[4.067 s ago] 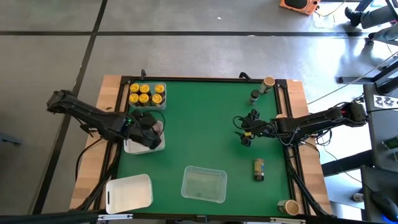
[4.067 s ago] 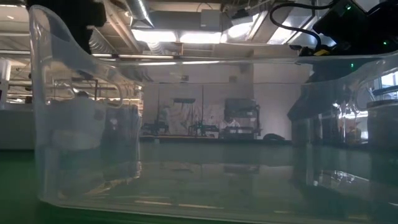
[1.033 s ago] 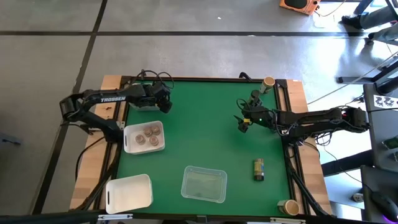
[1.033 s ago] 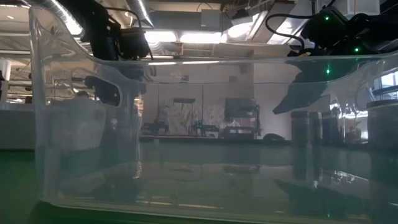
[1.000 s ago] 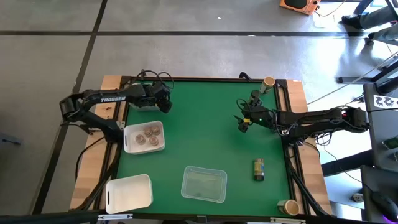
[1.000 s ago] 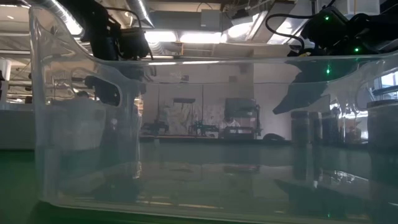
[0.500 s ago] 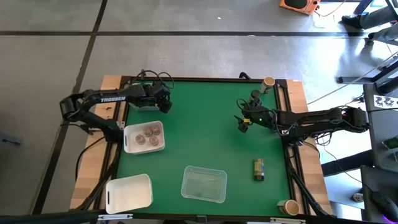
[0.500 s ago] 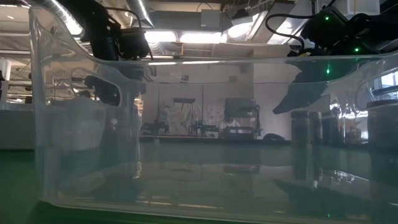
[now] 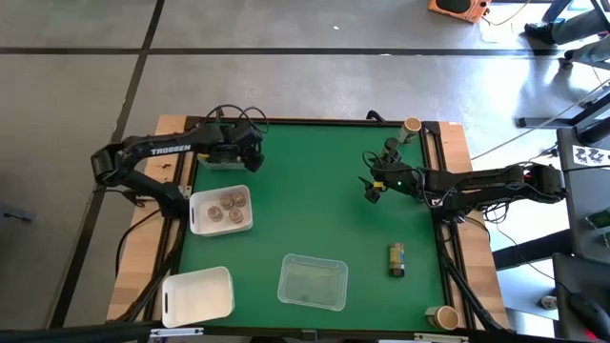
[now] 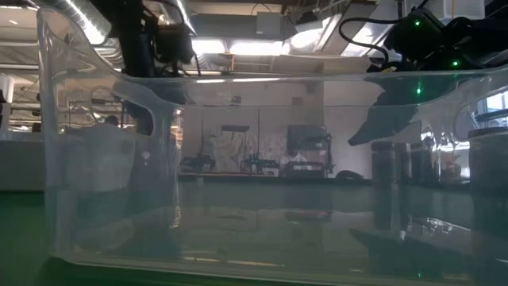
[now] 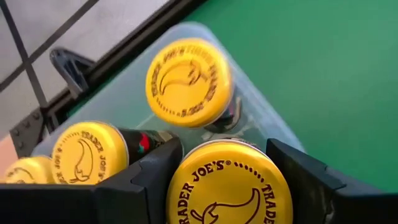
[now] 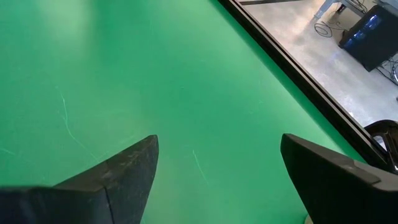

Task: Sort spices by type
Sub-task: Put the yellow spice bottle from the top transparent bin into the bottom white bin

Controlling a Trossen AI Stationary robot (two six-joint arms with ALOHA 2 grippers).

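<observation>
The spices are small jars. Several yellow-lidded ones [image 11: 188, 82] stand in a clear tray [image 9: 215, 163] at the table's far left. My left gripper [image 9: 251, 152] hangs over that tray, shut on one yellow-lidded jar [image 11: 227, 186]. Several brownish-lidded jars [image 9: 224, 208] stand in a white tray [image 9: 195, 221] nearer to me. My right gripper [image 9: 374, 191] hovers open over bare green table [image 12: 186, 74] at the right. Behind it stand a dark jar [image 9: 391, 148] and a tan-lidded jar [image 9: 412, 125]. One jar [image 9: 396, 258] lies on its side near the right edge. My left gripper has the yellow-lidded jar between its two fingers [image 11: 155, 171], one on each side, just under the lid's rim [image 11: 180, 180]. The wide lid hides the places of contact. The fingers slant down from above. The jar is upright, its lid nearer than the neighbouring lids.
An empty clear tray [image 9: 313, 282] sits near the front edge and fills the low view [image 10: 254, 159]. A white tray [image 9: 197, 293] lies at the front left. Another tan-lidded jar [image 9: 440, 315] stands at the front right corner. The table's middle is bare green.
My left gripper has moved across to the tray of yellow-lidded jars, its fingers closer together than before. My right gripper has stayed where it was.
</observation>
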